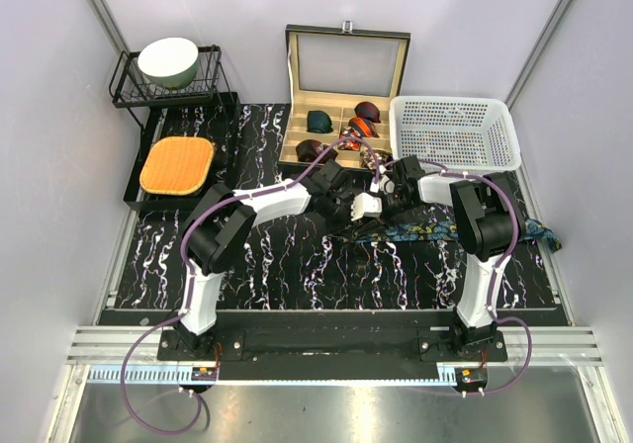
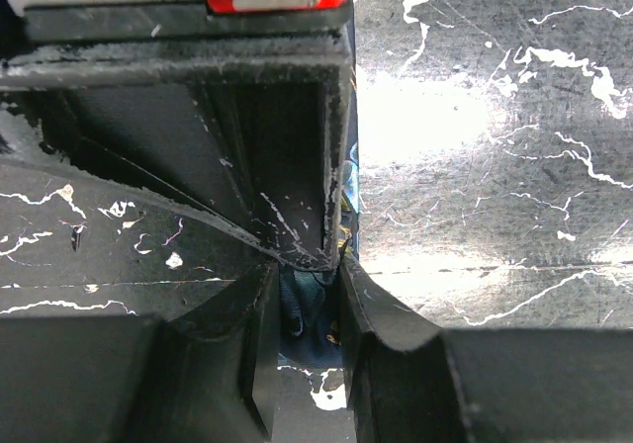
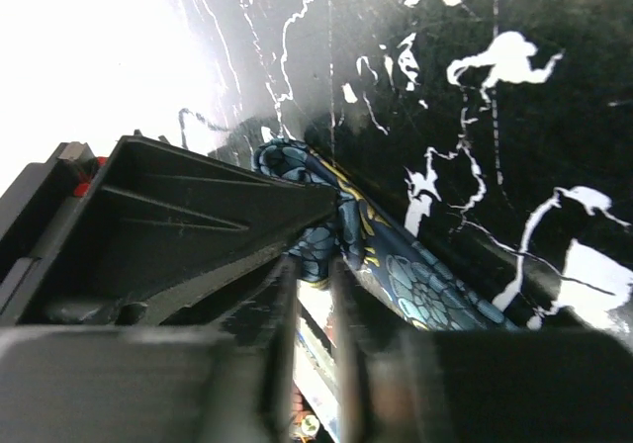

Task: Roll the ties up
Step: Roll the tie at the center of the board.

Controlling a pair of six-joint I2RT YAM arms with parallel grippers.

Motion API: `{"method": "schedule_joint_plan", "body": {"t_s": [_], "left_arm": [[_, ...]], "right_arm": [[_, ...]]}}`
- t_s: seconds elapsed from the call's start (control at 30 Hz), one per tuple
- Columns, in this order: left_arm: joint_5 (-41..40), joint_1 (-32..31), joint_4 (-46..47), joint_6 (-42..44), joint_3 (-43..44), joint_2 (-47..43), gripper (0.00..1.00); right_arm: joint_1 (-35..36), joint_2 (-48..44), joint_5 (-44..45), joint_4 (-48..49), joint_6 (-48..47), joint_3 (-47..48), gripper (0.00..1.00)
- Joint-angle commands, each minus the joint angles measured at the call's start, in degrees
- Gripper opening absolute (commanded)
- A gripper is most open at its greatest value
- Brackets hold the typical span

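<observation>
Your two grippers meet at the middle of the table [image 1: 287, 265], tip to tip over the near end of the tie [image 1: 445, 231].

Left gripper [image 2: 309, 290]: it is narrowed almost fully, with a fold of navy fabric [image 2: 300, 314] pinched in the slot between its fingers [image 2: 396, 349]. The other arm's finger sits right above it at 12 o'clock in your left wrist view, touching the same fold.

Right gripper [image 3: 313, 285]: it is drawn narrow too, and the tie [image 3: 415, 280] bunches right at its tips. From there the strip, with its teal and gold pattern up, trails off to 4 o'clock in that view, flat on the marble.

From above, the left gripper [image 1: 358, 212] comes in from 9 o'clock and the right gripper [image 1: 388, 206] from 3 o'clock. The tie runs from them toward 3 o'clock as a long loose strip, passes under the right arm, and its far end lies near the table's right edge.

At 12 o'clock the open box [image 1: 346, 40] holds the other ties: a green coil [image 1: 318, 122], two maroon coils [image 1: 369, 110] and a red-orange coil [image 1: 364, 127], each in its own compartment. The white basket [image 1: 455, 132] stands just beside the box at 1 o'clock. At 10 o'clock a wire rack [image 1: 134, 92] carries a bowl [image 1: 168, 62], with an orange cushion [image 1: 176, 164] below it.
</observation>
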Motion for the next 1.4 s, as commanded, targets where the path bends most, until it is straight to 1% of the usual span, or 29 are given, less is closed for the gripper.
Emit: {"method": "schedule_joint_plan", "body": {"t_s": [0.0, 0.03, 0.07, 0.2, 0.3, 0.37, 0.4, 0.5, 0.57, 0.67, 0.7, 0.73, 0.8, 0.87, 0.97, 1.03, 1.1, 1.2, 1.27, 1.37], "left_arm": [[-3.58, -0.06, -5.04, 1.38, -0.84, 2.3, 0.28], [-3.31, -0.06, -5.13, 1.21, -0.93, 2.3, 0.28], [-3.22, -0.15, -5.21, 1.12, -0.93, 2.21, 0.29], [-2.26, 0.03, -5.3, 0.33, -0.93, 2.04, 0.35], [-1.21, 0.82, -5.04, -0.72, -1.01, 2.04, 0.41], [-0.5, 1.26, -4.78, -1.16, -1.54, 1.78, 0.45], [0.2, 1.43, -3.99, -1.51, -1.72, 1.43, 0.49], [2.04, 2.31, -1.63, -2.57, -2.86, -0.51, 0.56], [3.27, 3.19, -0.04, -3.8, -3.91, -2.43, 0.58], [5.74, 4.51, 5.66, -6.08, -6.46, -5.51, 0.65], [6.87, 4.86, 9.6, -6.61, -8.81, -7.78, 0.67], [7.49, 5.47, 11.64, -7.83, -9.97, -8.94, 0.72], [9.16, 6.09, 17.86, -8.9, -12.78, -11.66, 0.76], [9.87, 6.44, 20.79, -9.69, -15.77, -12.46, 0.8], [11.8, 6.62, 27.02, -12.41, -19.64, -12.9, 0.81], [13.21, 6.71, 33.52, -15.29, -23.05, -12.73, 0.82], [13.82, 6.88, 39.75, -17.06, -24.91, -12.38, 0.82], [13.39, 7.32, 46.08, -20.06, -27.2, -11.33, 0.82], [12.86, 7.32, 49.43, -21.73, -27.91, -10.19, 0.82], [12.95, 7.24, 51.38, -23.14, -28.0, -8.69, 0.82]], "right_arm": [[0.58, 0.48, 1.49, 0.52, -0.62, 1.34, 0.06], [0.58, 0.48, 1.76, 0.43, -0.8, 1.42, 0.02], [0.58, 0.31, 2.11, 0.25, -1.32, 1.51, 0.0], [0.49, 0.13, 5.44, -1.24, -2.21, 1.34, 0.0], [0.14, 1.1, 9.84, -2.56, -3.35, 1.86, 0.0], [0.14, 1.53, 10.11, -3.09, -4.4, 2.3, 0.0], [0.14, 1.63, 10.28, -3.26, -4.32, 2.39, 0.0], [0.05, 2.24, 10.98, -3.53, -4.49, 2.57, 0.0], [0.14, 2.77, 11.25, -3.53, -4.84, 2.48, 0.0], [0.14, 3.47, 12.21, -4.14, -5.11, 2.83, 0.0], [0.14, 3.56, 13.26, -4.32, -5.02, 2.92, 0.0], [0.14, 3.73, 13.45, -4.41, -5.45, 3.01, 0.0], [0.05, 3.91, 14.32, -4.93, -5.72, 3.09, 0.0], [0.14, 4.17, 15.03, -5.55, -5.99, 3.27, 0.0], [0.14, 4.26, 15.64, -6.16, -6.43, 3.36, 0.0], [0.14, 4.35, 16.08, -6.52, -6.95, 3.53, 0.0], [0.14, 4.26, 16.52, -6.6, -7.22, 3.45, 0.0], [0.14, 4.26, 16.7, -6.69, -7.39, 3.1, 0.0], [0.05, 4.18, 16.7, -6.52, -7.66, 2.83, 0.0], [0.05, 4.26, 16.26, -6.43, -7.83, 2.66, 0.0]]}}
